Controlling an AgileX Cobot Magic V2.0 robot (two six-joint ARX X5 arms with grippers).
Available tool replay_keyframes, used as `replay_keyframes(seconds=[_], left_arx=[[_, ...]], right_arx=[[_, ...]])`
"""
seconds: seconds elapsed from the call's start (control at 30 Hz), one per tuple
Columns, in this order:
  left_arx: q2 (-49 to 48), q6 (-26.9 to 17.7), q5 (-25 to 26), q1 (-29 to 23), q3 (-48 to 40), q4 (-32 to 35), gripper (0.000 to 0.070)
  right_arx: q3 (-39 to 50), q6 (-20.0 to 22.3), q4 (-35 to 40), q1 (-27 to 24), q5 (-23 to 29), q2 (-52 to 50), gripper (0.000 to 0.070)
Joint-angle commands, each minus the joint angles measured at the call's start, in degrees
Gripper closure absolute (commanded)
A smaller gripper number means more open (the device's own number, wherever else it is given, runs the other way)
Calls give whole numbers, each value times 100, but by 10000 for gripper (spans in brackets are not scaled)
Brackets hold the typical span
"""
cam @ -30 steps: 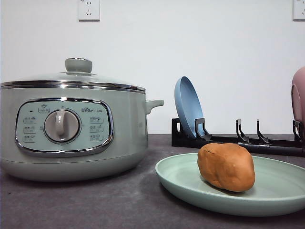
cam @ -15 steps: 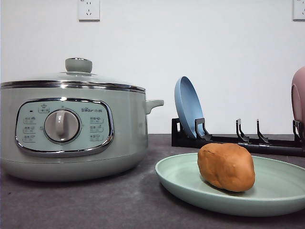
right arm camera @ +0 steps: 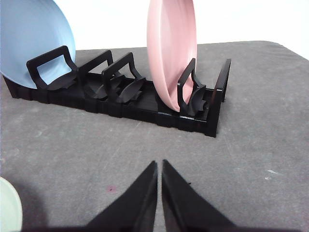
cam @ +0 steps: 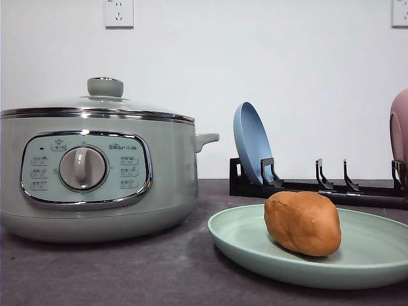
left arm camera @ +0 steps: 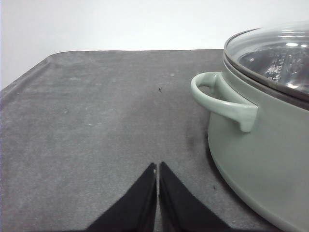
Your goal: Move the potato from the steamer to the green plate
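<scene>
Already potato on green plate — lidded steamer

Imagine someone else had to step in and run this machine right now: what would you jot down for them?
Left gripper: shut, holding nothing, low over bare table beside the steamer.
Right gripper: shut, holding nothing, facing the black rack with the blue plate and pink plate standing in it.
Potato: lying on the green plate, right of the steamer.
Steamer: glass lid is on.
Done: potato is on the green plate, lid closed.
Left: nothing that I can see, apart perhaps from parking the arms.
</scene>
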State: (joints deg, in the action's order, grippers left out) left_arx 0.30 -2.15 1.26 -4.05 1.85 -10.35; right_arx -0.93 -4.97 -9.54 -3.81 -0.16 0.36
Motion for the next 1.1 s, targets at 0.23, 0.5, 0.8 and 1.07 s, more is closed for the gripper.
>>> replay_keyframes(seconds=[0.23, 0.5, 0.8, 1.07], left_arx=[[-11, 28, -24, 0, -116, -37, 700], [-11, 28, -24, 0, -116, -37, 700], [-11, 28, -24, 0, -116, -37, 700], [-11, 28, -24, 0, -116, -37, 700]], right_arx=[[24, -77, 66, -9, 15, -15, 698], [24, -77, 66, -9, 15, -15, 698], [24, -77, 66, -9, 15, -15, 698], [24, -77, 66, -9, 15, -15, 698]])
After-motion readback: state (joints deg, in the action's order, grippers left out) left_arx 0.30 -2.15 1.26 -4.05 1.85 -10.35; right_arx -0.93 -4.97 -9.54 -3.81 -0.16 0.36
